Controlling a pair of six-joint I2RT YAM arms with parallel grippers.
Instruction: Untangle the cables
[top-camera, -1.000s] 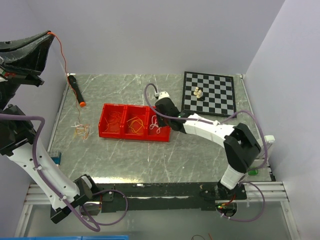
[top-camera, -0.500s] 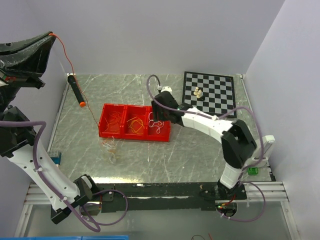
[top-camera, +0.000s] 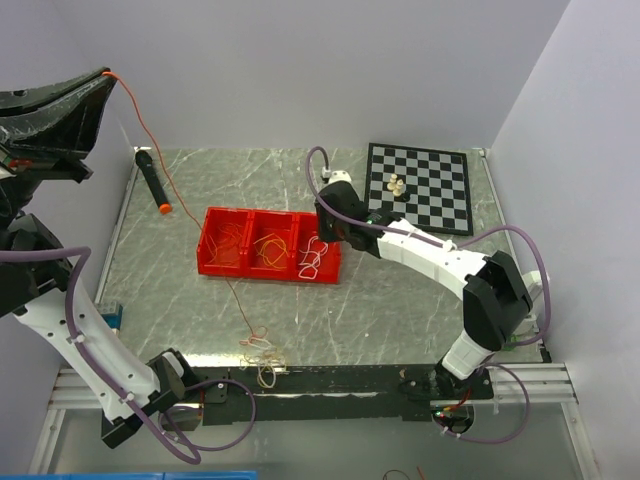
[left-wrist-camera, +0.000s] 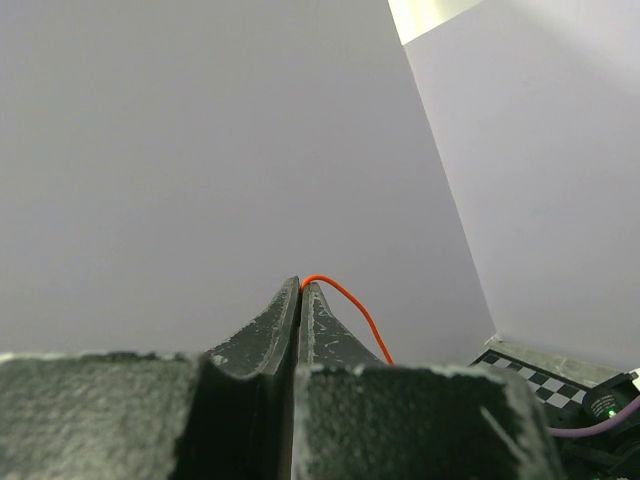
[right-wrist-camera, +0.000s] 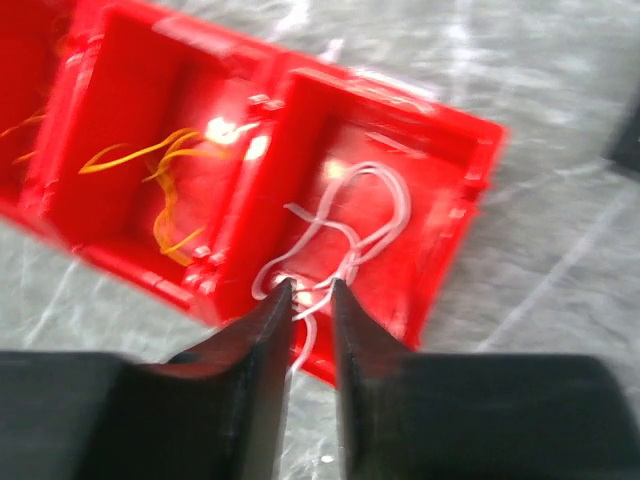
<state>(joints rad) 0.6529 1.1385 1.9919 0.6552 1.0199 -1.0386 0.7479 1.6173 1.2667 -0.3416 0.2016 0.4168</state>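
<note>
My left gripper (top-camera: 106, 76) is raised high at the far left, shut on a thin orange cable (left-wrist-camera: 350, 310) pinched at its fingertips (left-wrist-camera: 301, 282). That cable (top-camera: 190, 215) slants down across the red tray (top-camera: 268, 272) to a small tangle of cables (top-camera: 262, 352) on the table by the front edge. The tray holds red, yellow (top-camera: 270, 247) and white cables (top-camera: 315, 256), one colour per compartment. My right gripper (top-camera: 322, 235) hovers at the tray's right compartment. Its jaws (right-wrist-camera: 310, 285) stand narrowly apart above the white cable (right-wrist-camera: 350, 215), and a strand runs past the gap.
A chessboard (top-camera: 418, 187) with a few pale pieces (top-camera: 397, 185) lies at the back right. A black marker with an orange tip (top-camera: 152, 180) lies at the back left. A small blue object (top-camera: 115, 317) sits at the left table edge.
The tangle hanging on the orange cable has been dragged from left of the tray to the front edge. My right gripper drew back from the tray, and its jaws came apart.
</note>
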